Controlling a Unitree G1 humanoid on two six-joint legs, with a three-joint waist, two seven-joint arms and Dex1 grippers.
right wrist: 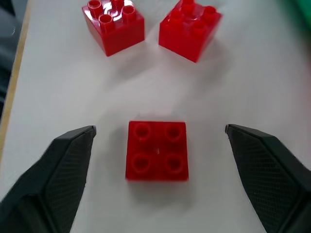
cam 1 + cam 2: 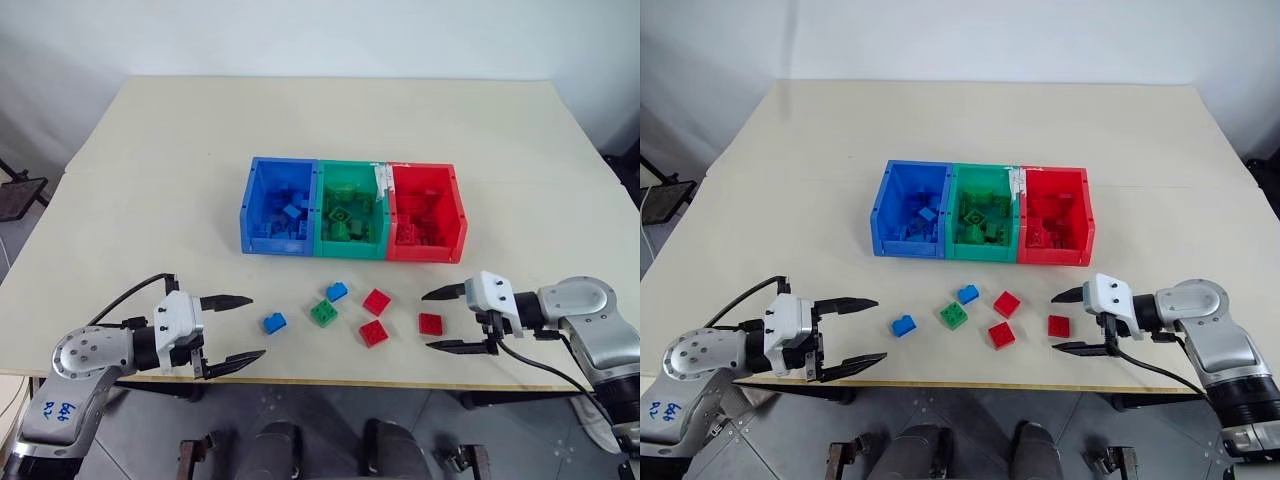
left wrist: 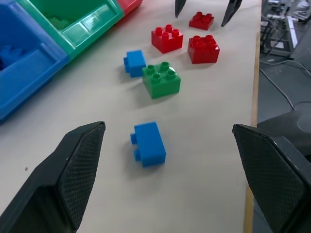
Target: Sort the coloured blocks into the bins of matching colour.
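Six small studded plastic bricks are lying loose on the pale table (image 2: 150,160), in front of the joined blue (image 2: 262,215), green (image 2: 330,240) and red (image 2: 452,215) plastic bins. The right gripper (image 2: 440,318) is hanging spread around the flat red brick (image 2: 430,323); the left gripper (image 2: 235,330) is gaping near the blue brick (image 2: 273,322).

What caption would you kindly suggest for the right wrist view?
Open right pincer flanking a flat red block, two more red blocks beyond.
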